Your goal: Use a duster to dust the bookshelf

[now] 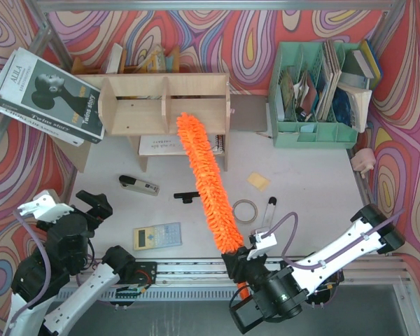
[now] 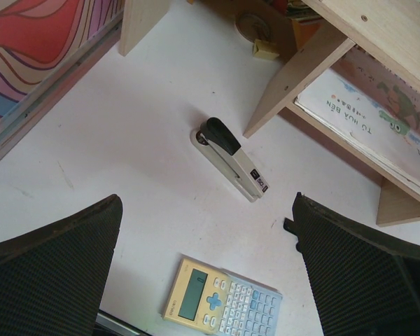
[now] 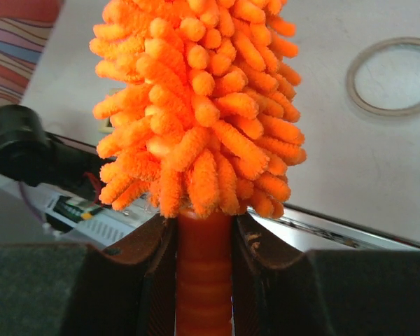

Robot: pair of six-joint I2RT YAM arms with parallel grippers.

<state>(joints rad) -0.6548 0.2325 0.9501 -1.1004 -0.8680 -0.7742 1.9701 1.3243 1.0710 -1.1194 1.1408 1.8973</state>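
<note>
The light plywood bookshelf (image 1: 136,105) stands at the back of the table; one of its legs (image 2: 301,73) shows in the left wrist view. The fluffy orange duster (image 1: 206,178) runs slanted from near the front edge up to the shelf. Its tip reaches the shelf's front by the middle divider. My right gripper (image 1: 239,262) is shut on the duster's orange handle (image 3: 203,273), just below the fluffy head (image 3: 199,105). My left gripper (image 1: 92,205) hovers at the near left, open and holding nothing (image 2: 206,203), above the table to the left of a stapler and a calculator.
A stapler (image 2: 231,159), a calculator (image 2: 220,301), a black marker (image 1: 186,196), a tape ring (image 1: 245,210) and a yellow note (image 1: 259,181) lie on the table. A mint-green organizer (image 1: 315,133) stands back right. Books (image 1: 45,98) lean at the back left.
</note>
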